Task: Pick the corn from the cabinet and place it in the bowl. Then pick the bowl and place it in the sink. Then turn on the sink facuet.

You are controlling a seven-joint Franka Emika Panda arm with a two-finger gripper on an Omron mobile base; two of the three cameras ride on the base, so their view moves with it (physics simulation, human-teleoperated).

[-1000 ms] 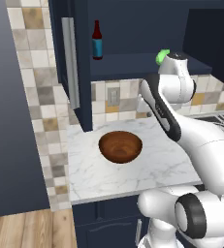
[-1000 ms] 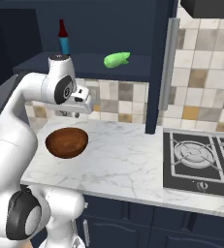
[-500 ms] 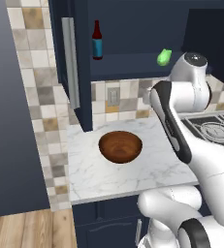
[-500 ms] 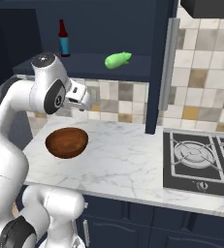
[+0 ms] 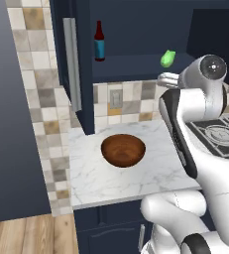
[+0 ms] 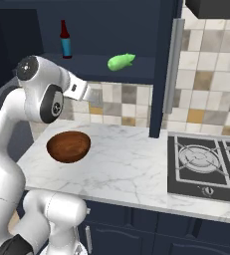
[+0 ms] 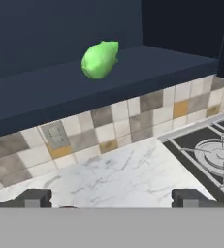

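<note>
The bright green corn (image 5: 168, 58) (image 6: 120, 62) (image 7: 100, 59) lies on the inner shelf of the open navy cabinet (image 5: 136, 20), whose door (image 5: 72, 64) swings out to the left with its grey bar handle. My gripper (image 7: 111, 198) (image 6: 92, 94) is open and empty, just below shelf height, left of and below the corn and apart from it. The reddish-brown bowl (image 5: 123, 150) (image 6: 68, 146) sits empty on the marble counter beneath my arm. The sink and its faucet are out of view.
A dark bottle with a blue label (image 5: 99, 42) (image 6: 65, 40) stands at the shelf's left end. A black gas stove (image 6: 206, 159) (image 7: 215, 155) adjoins the white marble counter (image 5: 136, 173) on the right. The tiled backsplash holds an outlet (image 5: 116, 99).
My arm has lifted: the hand has risen slightly, just under the shelf, and turned toward the corn. Corn, bowl and bottle have stayed put.
</note>
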